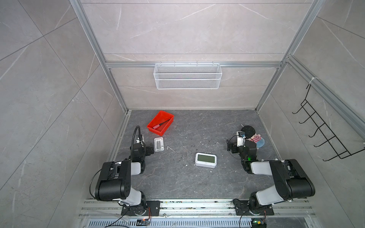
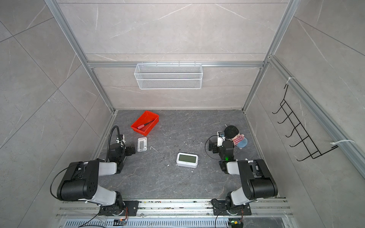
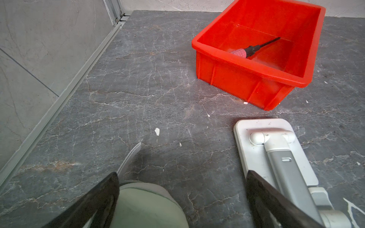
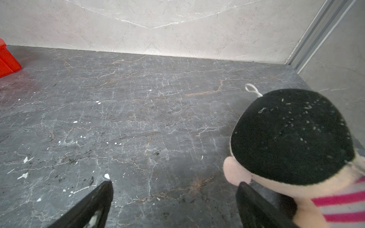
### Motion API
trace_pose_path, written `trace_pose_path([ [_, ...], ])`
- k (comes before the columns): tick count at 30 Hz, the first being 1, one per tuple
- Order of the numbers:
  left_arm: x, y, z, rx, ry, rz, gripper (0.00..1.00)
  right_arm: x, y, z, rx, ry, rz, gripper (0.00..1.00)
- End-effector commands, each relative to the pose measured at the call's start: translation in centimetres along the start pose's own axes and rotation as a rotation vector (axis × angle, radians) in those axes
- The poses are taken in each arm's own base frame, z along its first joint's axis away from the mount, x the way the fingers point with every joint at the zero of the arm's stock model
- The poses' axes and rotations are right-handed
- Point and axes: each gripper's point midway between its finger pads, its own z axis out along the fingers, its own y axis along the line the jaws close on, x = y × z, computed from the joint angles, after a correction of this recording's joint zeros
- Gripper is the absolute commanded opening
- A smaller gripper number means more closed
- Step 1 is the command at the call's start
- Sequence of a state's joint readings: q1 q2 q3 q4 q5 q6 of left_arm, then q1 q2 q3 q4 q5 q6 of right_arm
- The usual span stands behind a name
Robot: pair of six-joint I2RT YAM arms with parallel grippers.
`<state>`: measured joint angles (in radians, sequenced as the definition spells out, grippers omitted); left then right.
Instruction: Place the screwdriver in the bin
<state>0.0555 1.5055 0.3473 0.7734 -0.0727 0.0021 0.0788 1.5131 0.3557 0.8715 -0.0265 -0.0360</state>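
In both top views the screwdriver (image 1: 161,124) lay inside the bin (image 1: 168,128), diagonal across its floor, handle toward the near end and shaft pointing to the far corner. The bin sat on the dark counter (image 1: 187,177) near the back left, with a white phone stand (image 1: 159,144) lying flat just in front of it. The left gripper (image 1: 150,148) rested low beside that stand, holding nothing. A white digital clock (image 1: 205,160) lay near the middle of the counter, and a plush doll (image 1: 254,136) sat at the right, just behind the right gripper (image 1: 230,147). A white wire basket (image 1: 187,76) hung on the back wall and a black hook rack (image 1: 324,126) on the right wall. In the left wrist view the left gripper (image 3: 181,199) showed its fingers (image 3: 102,199) spread wide and empty above the counter, a pale green rounded thing (image 3: 146,205) between them, the phone stand (image 3: 276,158) partly behind one finger, and the bin (image 3: 237,79) farther off with the screwdriver (image 3: 250,49) in it. In the right wrist view the right gripper (image 4: 174,203) had its fingers (image 4: 92,205) apart with bare counter between them; the doll (image 4: 292,136) was close against one finger, though whether they touched could not be told.
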Motion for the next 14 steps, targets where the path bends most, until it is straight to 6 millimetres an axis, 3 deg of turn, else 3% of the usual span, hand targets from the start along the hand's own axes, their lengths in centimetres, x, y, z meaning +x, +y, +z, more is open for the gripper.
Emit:
trace_pose_path([
  [1,-2.52,-0.15,0.02,0.010,-0.086,-0.018,1.00,-0.16,-0.06,0.19,0.001,0.003,0.019,0.99],
  [14,-2.57,-0.17,0.04,0.011,-0.086,-0.017,1.00,-0.18,-0.11,0.25,0.003,0.004,0.020,0.99],
])
